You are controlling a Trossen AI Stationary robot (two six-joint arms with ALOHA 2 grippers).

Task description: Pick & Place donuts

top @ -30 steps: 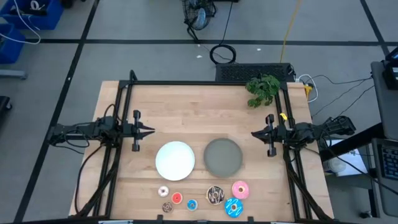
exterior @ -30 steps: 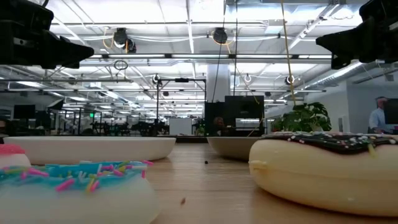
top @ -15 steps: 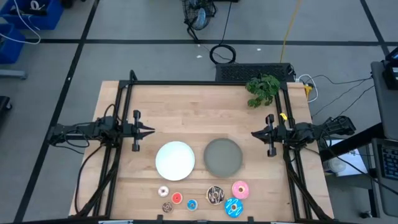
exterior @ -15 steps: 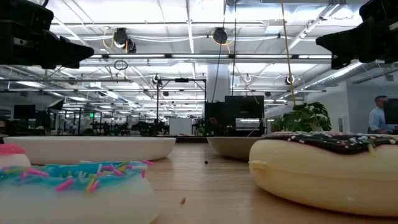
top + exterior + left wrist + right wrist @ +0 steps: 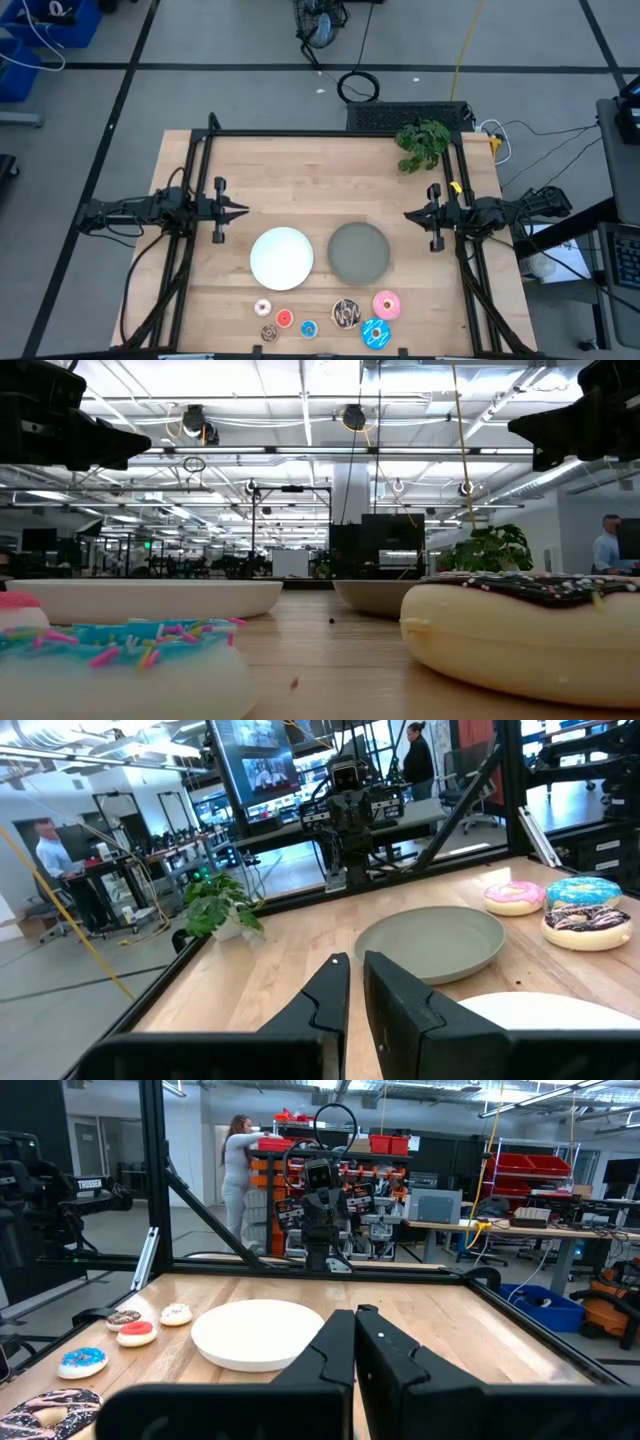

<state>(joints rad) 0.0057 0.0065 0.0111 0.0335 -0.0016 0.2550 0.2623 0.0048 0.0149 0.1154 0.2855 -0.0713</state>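
High view shows both arms parked at the sides of the wooden desk (image 5: pixel 330 180), well apart from everything on it: the left gripper (image 5: pixel 240 210) hovers at the left edge, pointing inward, and the right gripper (image 5: pixel 412 215) mirrors it at the right edge. Neither holds anything; in the left wrist view the left gripper's fingers (image 5: pixel 325 1005) stand almost together with a thin slit between them, and in the right wrist view the right gripper's fingers (image 5: pixel 338 1345) are pressed fully together. Between the arms lie a round white plate (image 5: pixel 281 256) and, just beside it on its right, a round grey plate (image 5: pixel 359 251), both bare. All seven donuts sit in a loose cluster along the near edge of the desk, in front of the plates. The three larger ones are below the grey plate: the pink donut (image 5: pixel 386 304), the blue sprinkled donut (image 5: pixel 376 334) and the brown streaked donut (image 5: pixel 346 313), close together. The four tiny ones are below the white plate: the white-pink donut (image 5: pixel 263 308), the red donut (image 5: pixel 284 319), the small blue donut (image 5: pixel 308 328) and the small brown donut (image 5: pixel 268 333). A green plant (image 5: pixel 422 143) sits at the far right corner
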